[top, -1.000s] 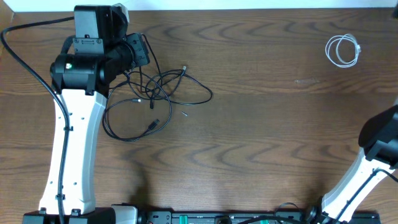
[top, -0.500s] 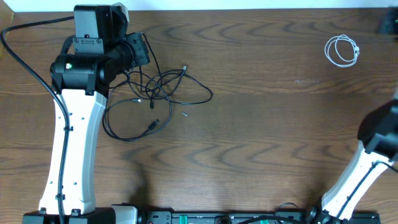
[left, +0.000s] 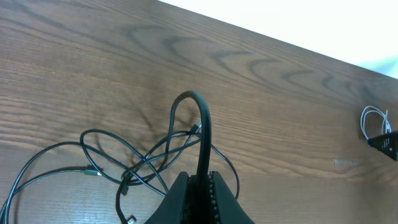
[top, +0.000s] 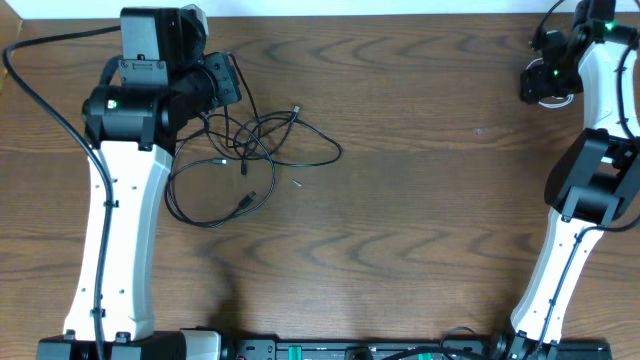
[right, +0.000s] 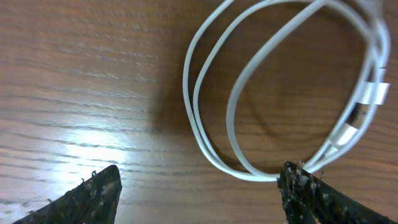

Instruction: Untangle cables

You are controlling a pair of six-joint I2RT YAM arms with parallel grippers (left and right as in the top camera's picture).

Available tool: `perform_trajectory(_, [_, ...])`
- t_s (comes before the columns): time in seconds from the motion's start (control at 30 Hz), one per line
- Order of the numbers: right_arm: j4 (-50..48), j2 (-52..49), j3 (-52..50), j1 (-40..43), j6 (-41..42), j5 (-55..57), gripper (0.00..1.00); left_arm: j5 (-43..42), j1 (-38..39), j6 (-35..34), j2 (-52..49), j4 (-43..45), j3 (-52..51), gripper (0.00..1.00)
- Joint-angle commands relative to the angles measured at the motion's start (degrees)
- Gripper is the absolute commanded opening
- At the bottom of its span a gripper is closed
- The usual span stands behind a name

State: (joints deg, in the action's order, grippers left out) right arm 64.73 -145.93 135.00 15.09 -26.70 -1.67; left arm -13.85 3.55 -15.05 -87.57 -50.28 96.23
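Observation:
A tangle of black cables [top: 262,150] lies left of centre on the wooden table. My left gripper [top: 226,84] sits at the tangle's upper left. In the left wrist view it [left: 200,178] is shut on one black cable that arches up in a loop [left: 200,118], with the rest of the tangle [left: 134,163] spread on the table beyond it. A coiled white cable [right: 249,93] lies at the far right corner. My right gripper [right: 199,183] hangs open just over it, one fingertip [right: 297,180] at the coil's near edge. In the overhead view this gripper [top: 541,80] hides most of the coil.
The table's far edge [left: 261,37] runs close behind both grippers. A thick black arm wire [top: 40,95] curves along the left side. A small pale fleck [top: 297,182] lies beside the tangle. The right arm [top: 590,180] stands along the right edge.
The right arm has swung in from beyond the right edge and down to the far right corner, over the white cable, and its jaws have opened. The left gripper and the black tangle have not moved.

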Motion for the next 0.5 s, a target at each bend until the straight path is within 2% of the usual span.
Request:
perform_trajectory(0.0, [-0.5, -2.4, 0.2, 0.3, -2.8, 1.7, 0.75, -0.7, 0.1, -0.3, -0.7, 0.2, 0.5, 0.07])
perform_trajectory(0.23, [-3.1, -4.4, 0.1, 0.3, -2.8, 2.6, 0.70, -0.7, 0.1, -0.3, -1.2, 0.2, 0.5, 0.07])
perform_trajectory(0.37, [-3.8, -5.0, 0.0, 0.3, -2.7, 2.6, 0.57, -0.7, 0.1, -0.3, -1.2, 0.2, 0.5, 0.07])
perform_trajectory(0.47, [-4.8, -5.3, -0.4, 0.6, 0.4, 3.4, 0.43, -0.7, 0.1, -0.3, -1.2, 0.2, 0.5, 0.07])
